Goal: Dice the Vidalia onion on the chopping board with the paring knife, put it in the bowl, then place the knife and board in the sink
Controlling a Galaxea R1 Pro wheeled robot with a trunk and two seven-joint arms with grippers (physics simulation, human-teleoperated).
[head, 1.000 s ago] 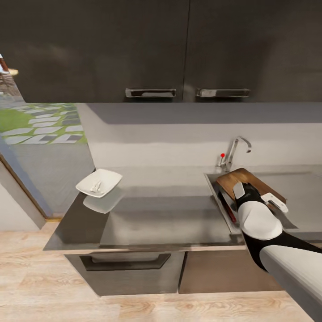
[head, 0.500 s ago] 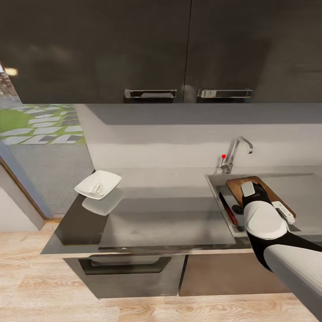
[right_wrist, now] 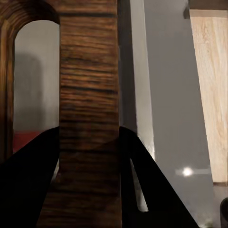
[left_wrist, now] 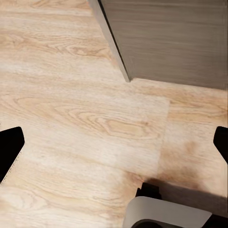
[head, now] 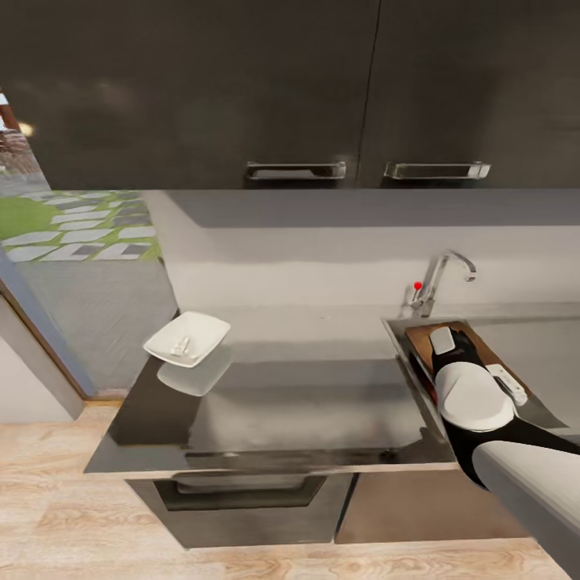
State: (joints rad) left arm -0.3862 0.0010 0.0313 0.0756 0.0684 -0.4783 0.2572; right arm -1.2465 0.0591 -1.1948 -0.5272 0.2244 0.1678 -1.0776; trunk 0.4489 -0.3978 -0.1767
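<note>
Right now your right gripper is clamped on the chopping board at the bar beside its handle hole, down in the sink at the countertop's right end. That board looks stiff and fairly light, so a grip on this edge should do. Beside it against the sink's left wall lies the paring knife. Your left gripper hangs wide and empty over the floor. Farther off, the bowl sits at the countertop's left back corner.
</note>
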